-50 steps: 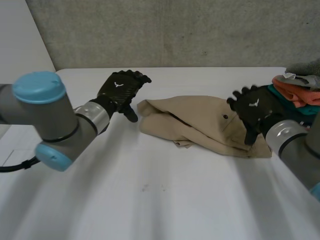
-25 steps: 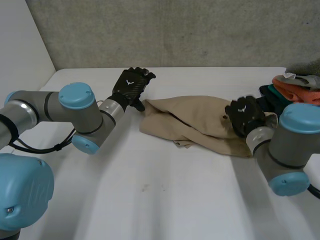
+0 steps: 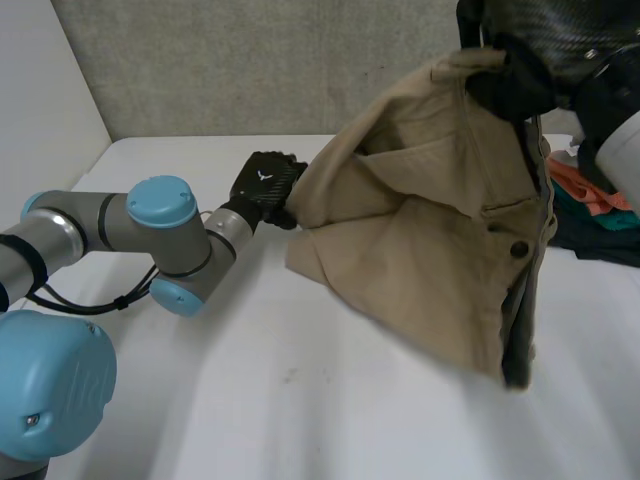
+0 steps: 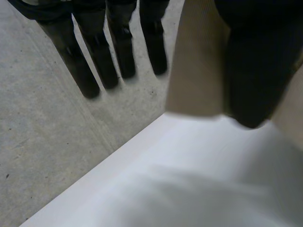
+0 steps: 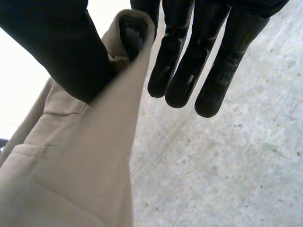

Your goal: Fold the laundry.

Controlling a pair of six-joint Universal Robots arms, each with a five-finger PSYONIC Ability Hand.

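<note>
Right hand (image 3: pixel 535 70) is up high on my side of the table (image 3: pixel 300 410), and it has the tan garment (image 3: pixel 420 250) by its top edge. In the right wrist view the thumb (image 5: pixel 52 52) clamps the cloth against one finger (image 5: pixel 135 26), while the other fingers stand straight beside it. Left hand (image 3: pixel 265 183) is low, near the back of the table, on the garment's far corner. In its wrist view the thumb (image 4: pixel 255 66) bears down on the tan cloth, with the rest of the fingers (image 4: pixel 94 61) straight just beyond the edge of the fabric. So the garment hangs spread between the two hands, slanting down from the right one to the left one, button side facing me. I cannot tell whether its lower end touches the table. A pile of clothes (image 3: pixel 590 190), orange and teal, sits at the table's right edge behind the hanging cloth.
</note>
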